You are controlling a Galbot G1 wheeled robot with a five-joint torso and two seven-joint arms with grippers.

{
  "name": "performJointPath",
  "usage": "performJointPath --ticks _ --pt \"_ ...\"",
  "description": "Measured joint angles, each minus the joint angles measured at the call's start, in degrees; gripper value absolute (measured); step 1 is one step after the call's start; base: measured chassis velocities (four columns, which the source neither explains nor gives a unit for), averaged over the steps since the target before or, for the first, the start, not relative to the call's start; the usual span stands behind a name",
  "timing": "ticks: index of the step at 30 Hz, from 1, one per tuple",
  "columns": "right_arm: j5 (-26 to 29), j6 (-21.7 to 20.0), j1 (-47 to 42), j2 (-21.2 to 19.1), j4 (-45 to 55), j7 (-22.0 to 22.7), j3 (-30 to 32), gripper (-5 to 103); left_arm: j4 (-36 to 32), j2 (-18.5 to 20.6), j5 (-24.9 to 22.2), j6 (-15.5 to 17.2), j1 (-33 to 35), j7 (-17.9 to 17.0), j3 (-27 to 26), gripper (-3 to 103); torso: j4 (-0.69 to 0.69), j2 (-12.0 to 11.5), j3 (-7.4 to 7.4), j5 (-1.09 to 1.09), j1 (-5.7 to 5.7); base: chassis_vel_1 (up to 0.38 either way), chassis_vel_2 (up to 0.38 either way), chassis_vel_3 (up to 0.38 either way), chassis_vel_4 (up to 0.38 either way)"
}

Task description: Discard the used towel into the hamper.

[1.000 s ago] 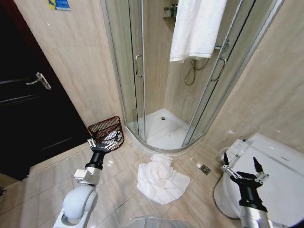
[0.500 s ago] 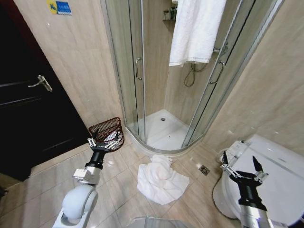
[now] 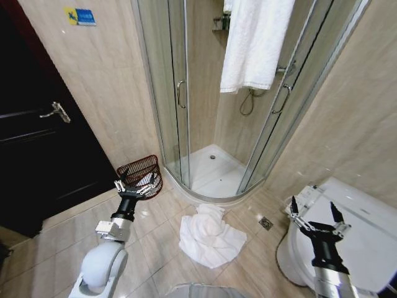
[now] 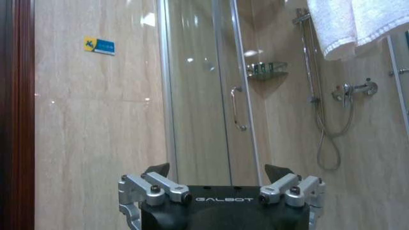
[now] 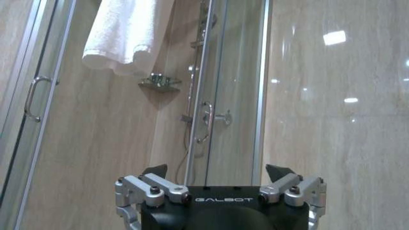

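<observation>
1. Approach step: the used towel (image 3: 209,234) lies crumpled on the floor, ungrasped; the hamper (image 3: 141,172) stands at its 10 o'clock
2. Left hand (image 3: 134,188) and right hand (image 3: 314,218) both spread wide, empty
3. Next calls for lowering a hand onto the towel

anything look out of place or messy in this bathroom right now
Yes: a white towel lies crumpled in a heap on the tiled floor just outside the shower, not in the hamper by the wall, whereas another towel hangs over the shower door. Both grippers, left and right, are open and empty.
</observation>
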Motion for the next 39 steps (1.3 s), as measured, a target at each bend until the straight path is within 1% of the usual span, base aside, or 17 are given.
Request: performJointPath --ticks 2,3,5,7,10,16,18,23,26,27,29,30,33,36,37,39 --pt "0.00 -0.04 0.02 0.00 0.06 0.00 0.01 100 -0.11 0.00 0.01 0.00 0.01 0.00 0.00 100 0.00 0.74 0.40 0.00 0.35 0.000 0.000 0.000 0.000" --pt "0.00 -0.04 0.02 0.00 0.06 0.00 0.01 100 -0.11 0.00 0.01 0.00 0.01 0.00 0.00 100 0.00 0.74 0.40 0.00 0.35 0.000 0.000 0.000 0.000" --pt "0.00 -0.04 -0.01 0.00 0.11 0.00 0.02 100 -0.16 0.00 0.00 0.00 0.00 0.00 -0.02 100 0.00 1.70 0.92 0.00 0.78 0.000 0.000 0.000 0.000" --pt "0.00 -0.04 -0.02 0.00 0.12 0.00 0.02 100 -0.16 0.00 0.00 0.00 0.00 0.00 -0.02 100 0.00 1.92 1.04 0.00 0.88 0.000 0.000 0.000 0.000" --pt "-0.02 -0.05 -0.02 0.00 0.16 -0.05 0.02 100 -0.21 -0.02 -0.03 0.00 0.10 0.00 -0.03 100 0.00 3.11 1.70 0.00 1.40 0.000 0.000 0.000 0.000" --pt "-0.05 -0.14 0.01 0.00 0.18 -0.12 0.00 100 -0.21 -0.03 -0.04 -0.02 0.09 0.00 -0.02 100 0.00 4.43 2.40 0.00 2.03 0.000 0.000 0.000 0.000" --pt "-0.07 -0.15 0.05 0.00 0.18 -0.15 -0.01 100 -0.21 -0.02 -0.05 -0.03 0.04 0.00 -0.01 100 0.00 5.45 2.95 0.00 2.50 0.000 0.000 0.000 0.000" --pt "-0.09 -0.15 0.05 0.00 0.17 -0.18 -0.04 100 -0.21 -0.01 -0.05 -0.03 0.02 0.00 -0.04 100 0.00 6.41 3.49 0.00 2.92 0.000 0.000 0.000 0.000" --pt "-0.14 -0.15 -0.03 0.00 0.18 -0.20 -0.07 100 -0.24 -0.07 -0.05 -0.06 0.07 0.00 -0.06 100 0.00 7.70 4.19 0.00 3.51 0.000 0.000 0.000 0.000" --pt "-0.14 -0.15 -0.03 0.00 0.18 -0.20 -0.07 100 -0.24 -0.07 -0.05 -0.06 0.07 0.00 -0.06 100 0.00 7.70 4.19 0.00 3.51 0.000 0.000 0.000 0.000" --pt "-0.14 -0.19 -0.08 0.00 0.28 -0.20 -0.08 100 -0.26 -0.07 -0.05 -0.08 0.12 0.00 -0.09 100 0.00 8.43 4.60 0.00 3.84 0.000 0.000 0.000 0.000" --pt "-0.15 -0.22 -0.09 0.00 0.33 -0.21 -0.08 100 -0.27 -0.06 -0.05 -0.09 0.13 0.00 -0.14 100 0.00 9.10 4.96 0.00 4.13 0.000 0.000 0.000 0.000" --pt "-0.16 -0.23 -0.12 0.00 0.34 -0.23 -0.12 100 -0.29 -0.05 -0.07 -0.12 0.14 0.08 -0.15 100 0.00 9.85 5.37 0.00 4.48 0.000 0.000 0.000 0.000" --pt "-0.18 -0.24 -0.17 0.00 0.33 -0.24 -0.20 100 -0.18 -0.01 -0.64 -1.04 0.23 0.37 0.00 100 0.00 10.93 5.94 0.00 4.99 0.000 0.000 0.000 0.000" --pt "-0.18 -0.24 -0.17 0.00 0.33 -0.24 -0.20 100 -0.18 -0.01 -0.64 -1.04 0.23 0.37 0.00 100 0.00 10.93 5.94 0.00 4.99 0.000 0.000 0.000 0.000" --pt "-0.20 -0.30 -0.18 0.00 0.23 -0.24 -0.20 100 0.07 0.07 -1.82 -2.29 0.52 0.95 0.13 100 0.00 11.66 6.33 0.00 5.33 0.000 0.000 0.000 0.000"
